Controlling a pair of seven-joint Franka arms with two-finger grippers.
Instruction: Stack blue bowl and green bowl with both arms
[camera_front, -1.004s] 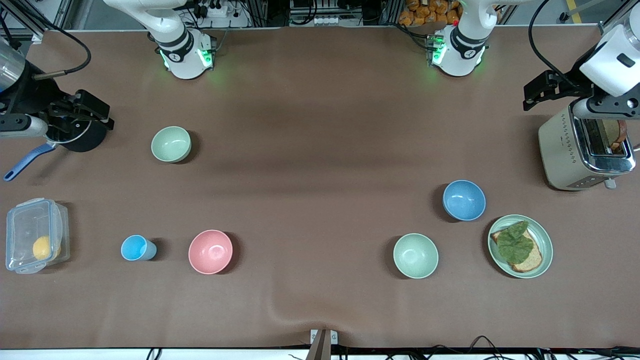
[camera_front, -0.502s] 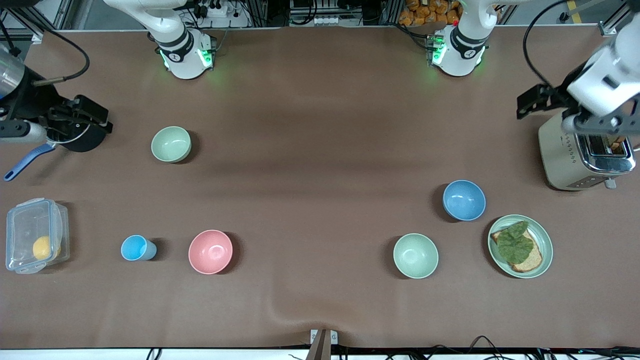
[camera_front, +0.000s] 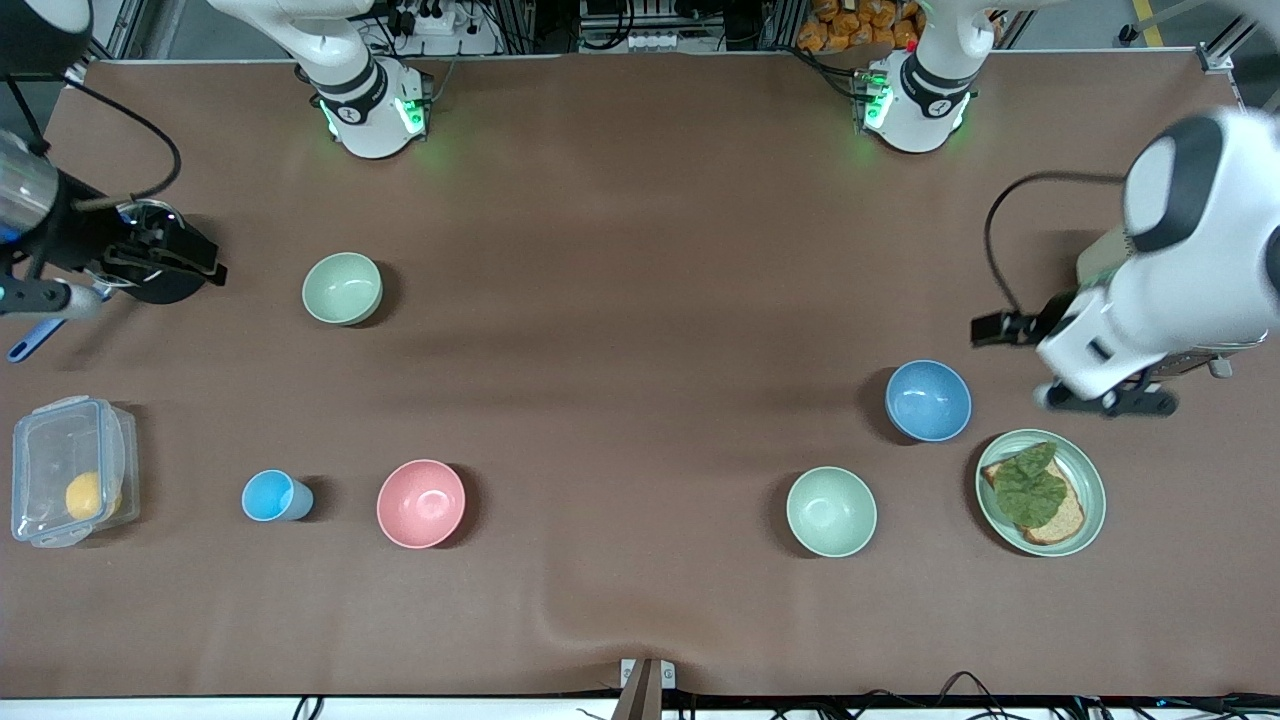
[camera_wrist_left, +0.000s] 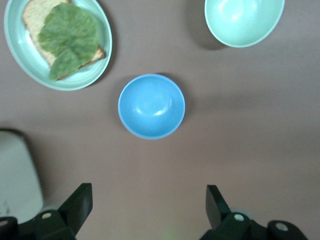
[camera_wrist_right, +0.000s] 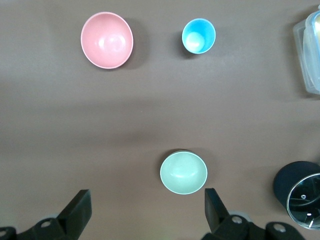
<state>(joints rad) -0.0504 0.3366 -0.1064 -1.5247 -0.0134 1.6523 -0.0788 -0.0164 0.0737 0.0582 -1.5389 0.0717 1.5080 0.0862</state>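
Note:
The blue bowl (camera_front: 928, 400) (camera_wrist_left: 151, 106) stands upright and empty toward the left arm's end of the table. One green bowl (camera_front: 831, 511) (camera_wrist_left: 244, 20) stands beside it, nearer the front camera. A look-alike green bowl (camera_front: 342, 288) (camera_wrist_right: 183, 172) stands toward the right arm's end. My left gripper (camera_front: 1105, 402) (camera_wrist_left: 149, 210) hangs open and empty over the cloth between the toaster and the sandwich plate, apart from the blue bowl. My right gripper (camera_front: 50, 296) (camera_wrist_right: 145, 210) hovers open and empty over the pot at the table's end, clear of the look-alike green bowl.
A green plate with a sandwich (camera_front: 1085, 520) (camera_wrist_left: 20, 70) lies beside the blue bowl, and a toaster (camera_front: 1105, 262) (camera_wrist_left: 17, 175) is partly hidden by the left arm. A pink bowl (camera_front: 421, 503) (camera_wrist_right: 107, 40), light-blue cup (camera_front: 272, 496) (camera_wrist_right: 198, 36), clear box (camera_front: 60, 470) and black pot (camera_front: 165, 288) (camera_wrist_right: 300, 192) are at the right arm's end.
The left arm has swung down from over the toaster to beside the blue bowl. The right gripper has shifted slightly over the pot. No bowl has moved.

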